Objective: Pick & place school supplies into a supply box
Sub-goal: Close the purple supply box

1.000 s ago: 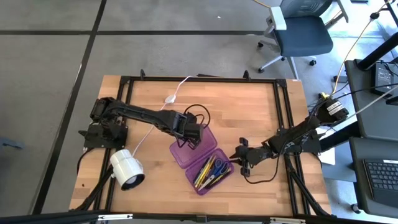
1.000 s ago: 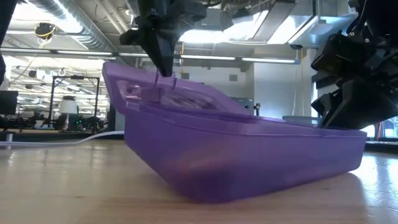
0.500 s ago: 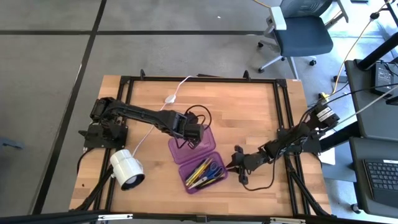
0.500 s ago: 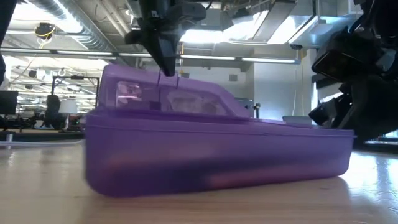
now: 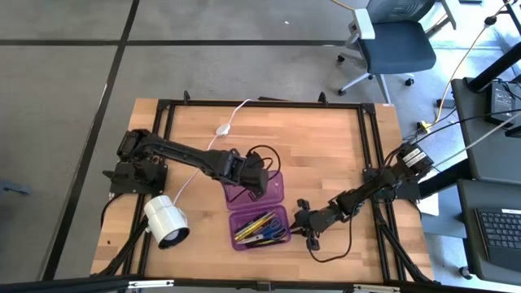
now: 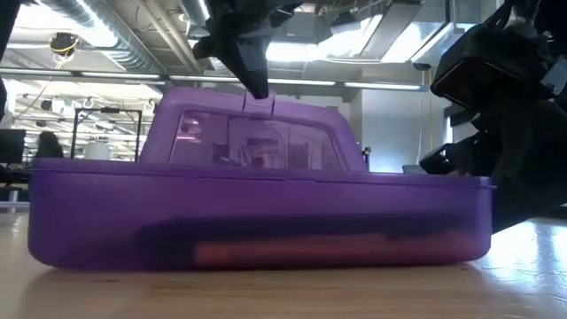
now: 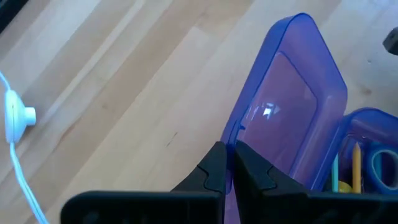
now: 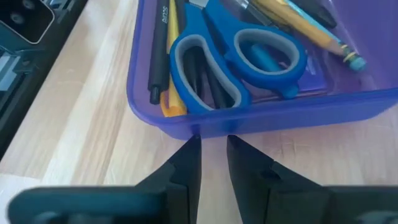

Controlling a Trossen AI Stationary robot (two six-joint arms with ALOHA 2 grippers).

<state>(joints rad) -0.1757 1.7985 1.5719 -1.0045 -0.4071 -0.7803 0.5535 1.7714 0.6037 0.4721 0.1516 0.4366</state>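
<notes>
Pencil case: a translucent purple pencil case [image 5: 259, 213] is lying open near the front middle of the wooden table [image 5: 326, 146], its lid [image 7: 283, 118] standing raised.
Contents: blue-handled scissors [image 8: 239, 62], a yellow pencil [image 8: 311, 28] and dark pens [image 8: 158, 46] are lying inside the tray.
Left gripper: the left gripper [image 7: 227, 167] is pinching the lid's edge, jaws closed on it.
Right gripper: the right gripper [image 8: 213, 163] is sitting at the tray's end wall, fingertips [image 8: 186, 158] touching it, jaws narrowly parted, holding nothing.
Elsewhere: a white lamp [image 5: 167, 221] and white cable switch [image 7: 15, 115] are lying left of the case.
</notes>
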